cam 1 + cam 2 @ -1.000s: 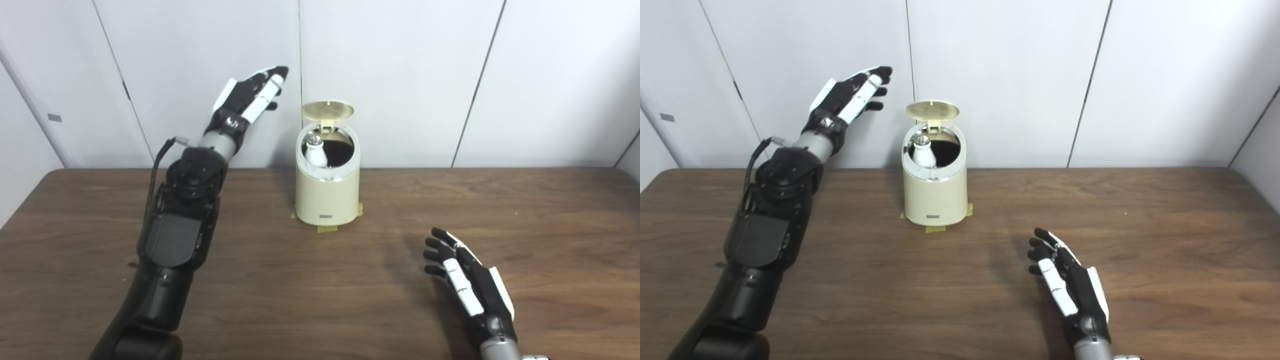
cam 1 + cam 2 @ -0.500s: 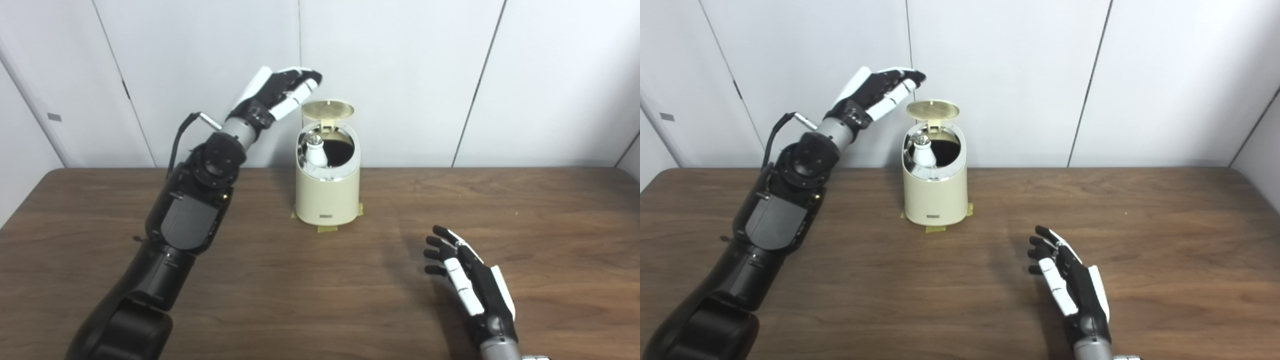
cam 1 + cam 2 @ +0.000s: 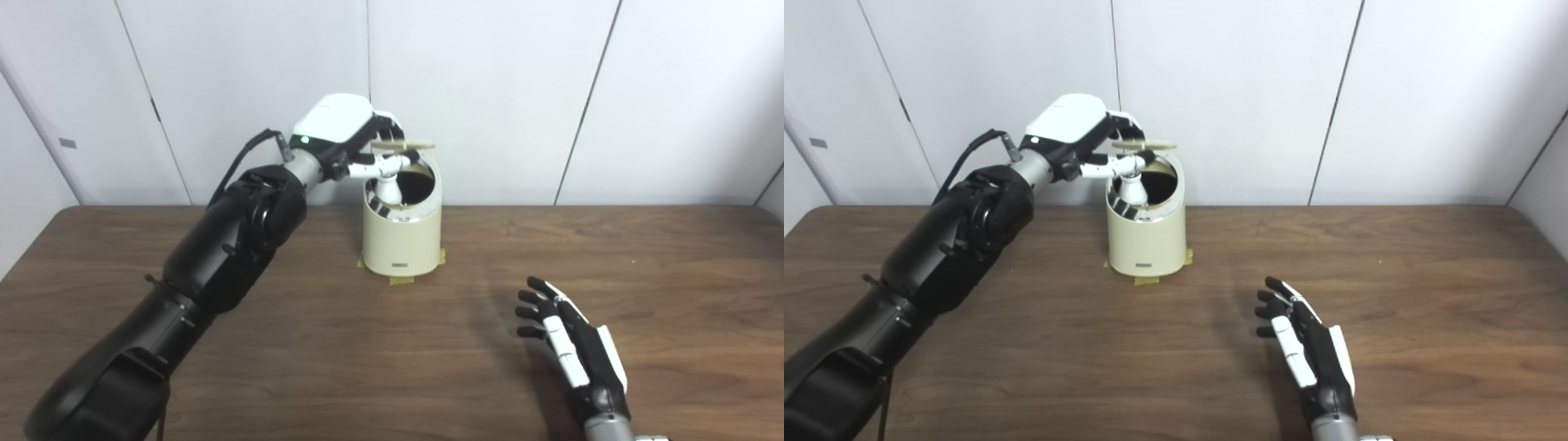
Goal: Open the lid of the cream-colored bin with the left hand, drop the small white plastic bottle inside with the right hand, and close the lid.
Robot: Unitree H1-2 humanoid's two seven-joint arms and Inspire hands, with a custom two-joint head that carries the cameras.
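The cream-colored bin [image 3: 401,239] stands at the back middle of the table. Its round lid [image 3: 409,146] is tipped halfway down and shows edge-on above the opening. Inside, against the left wall, the small white plastic bottle [image 3: 387,188] stands upright. My left hand [image 3: 343,125] is at the lid from the left, with its fingers over the lid's back and top. Its thumb reaches out just below the lid, apart from it. My right hand [image 3: 572,346] lies low over the table at the front right, fingers spread and holding nothing.
The bin is fixed to the brown wooden table [image 3: 306,343] with yellow tape patches [image 3: 401,280] at its base. A white panelled wall [image 3: 520,92] stands close behind the bin. My left arm spans the table's left side from the front edge.
My left hand swung right from beside the bin onto the lid. The lid has tipped from upright to about level. The right hand has barely moved.
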